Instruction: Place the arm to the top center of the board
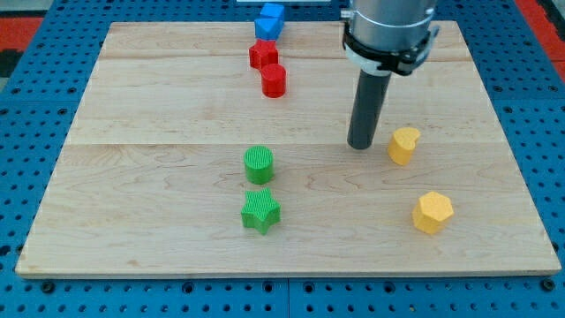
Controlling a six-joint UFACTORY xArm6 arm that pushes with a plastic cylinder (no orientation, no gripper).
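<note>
Nearest the view's bottom, the green star (pixel 260 213) sits on the board (pixel 159 230), with the yellow hexagon (pixel 433 213) level with it toward the view's right, well apart. Just above the star stands the green cylinder (pixel 259 164), close but not touching.

Farther up, my tip (pixel 362 145) rests on the wood right of centre, just beside the yellow heart (pixel 403 145), which lies to its right (whether they touch, I cannot tell). I carry no pincer, only this dark rod, so there is nothing to spread or press together.

Beyond that, left of my rod, the red cylinder (pixel 274 80) sits just below the red star (pixel 262 55), the two touching or nearly so. At the top edge, near its centre, are two blue blocks (pixel 269 20), their shapes unclear. My tip lies well below and to the right of that spot.
</note>
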